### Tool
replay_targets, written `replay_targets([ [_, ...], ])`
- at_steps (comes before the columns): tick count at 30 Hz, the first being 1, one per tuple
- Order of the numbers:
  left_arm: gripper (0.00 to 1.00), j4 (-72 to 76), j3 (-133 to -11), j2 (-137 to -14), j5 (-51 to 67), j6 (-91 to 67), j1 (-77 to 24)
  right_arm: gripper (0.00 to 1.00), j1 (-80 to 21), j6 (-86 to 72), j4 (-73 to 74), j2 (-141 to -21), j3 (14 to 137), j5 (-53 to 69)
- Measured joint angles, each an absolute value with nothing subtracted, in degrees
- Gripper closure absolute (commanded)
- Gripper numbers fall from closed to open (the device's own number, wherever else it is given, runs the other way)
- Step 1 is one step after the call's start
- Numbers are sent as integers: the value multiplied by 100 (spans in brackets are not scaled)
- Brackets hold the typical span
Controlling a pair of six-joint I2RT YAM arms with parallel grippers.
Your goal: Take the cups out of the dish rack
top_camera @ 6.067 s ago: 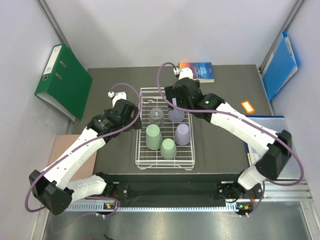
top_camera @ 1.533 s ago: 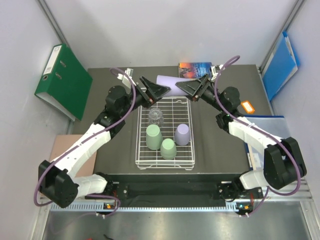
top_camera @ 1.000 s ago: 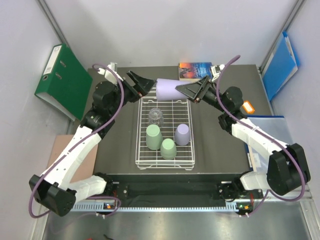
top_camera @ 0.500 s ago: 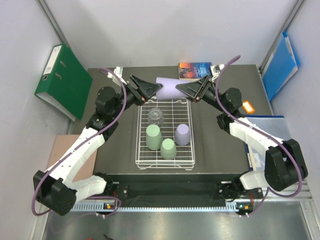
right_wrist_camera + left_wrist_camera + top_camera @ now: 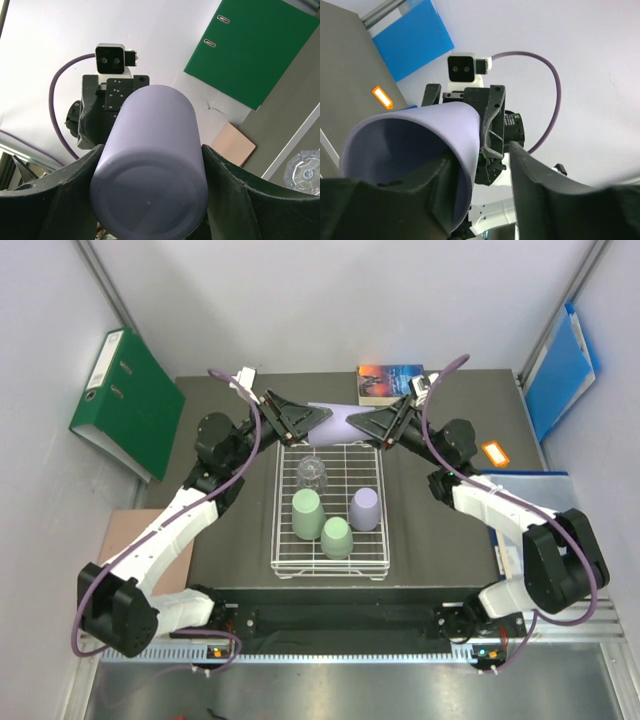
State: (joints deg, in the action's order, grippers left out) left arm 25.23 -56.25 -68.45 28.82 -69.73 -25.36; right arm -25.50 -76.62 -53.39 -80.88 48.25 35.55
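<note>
1. A lilac cup [image 5: 150, 175] is being held on its side in the air by the right gripper [image 5: 150, 150]. Its two fingers are being pressed against opposite sides of the cup near the closed base, so the cup is being firmly grasped.
2. The base of this cup is being turned toward the right wrist camera, and its open mouth is being turned toward the left gripper [image 5: 481, 162].
3. The cup's rim is being straddled by the left gripper. One finger is being kept inside the mouth, close against the wall. The other is being kept outside, with a gap showing between it and the wall. The left jaws are therefore being held apart and are not clamped.
4. From above, the cup is being spanned between the two grippers, over the far edge of the dish rack [image 5: 368, 552], which is resting on the dark table [image 5: 430, 530].
5. Four more cups are being carried inside the rack:
   - a clear glass [image 5: 313, 472] at the far left
   - a pale green cup [image 5: 306, 514] just nearer than the glass
   - a second pale green cup [image 5: 337, 537] beside the first
   - a second lilac cup [image 5: 364, 508] to the right
</note>
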Motion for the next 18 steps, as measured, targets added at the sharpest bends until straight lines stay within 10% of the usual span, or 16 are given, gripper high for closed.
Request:
replay_targets([
  [7,100,3035,-5406,-7024,3170,-7247,-2526,100,-2550,-7743,-5406,-8130,4799,3597],
  [10,100,3199,-5406,-7076,3308,-7295,-2512,96,-2545,-7850,-5448,-8138,4799,3605],
  [13,100,3232,-5408,-7078,3356,-7306,-2499,13,-2545,-7846,-5448,-8138,4799,3629],
  [14,100,3203,-5415,-7078,3365,-7271,-2493,1,-2543,-7817,-5374,-8138,4814,3647],
  [18,100,2071,-5883,-7146,3291,-6722,-2436,0,-2504,-7032,-3750,-8066,5277,3533],
])
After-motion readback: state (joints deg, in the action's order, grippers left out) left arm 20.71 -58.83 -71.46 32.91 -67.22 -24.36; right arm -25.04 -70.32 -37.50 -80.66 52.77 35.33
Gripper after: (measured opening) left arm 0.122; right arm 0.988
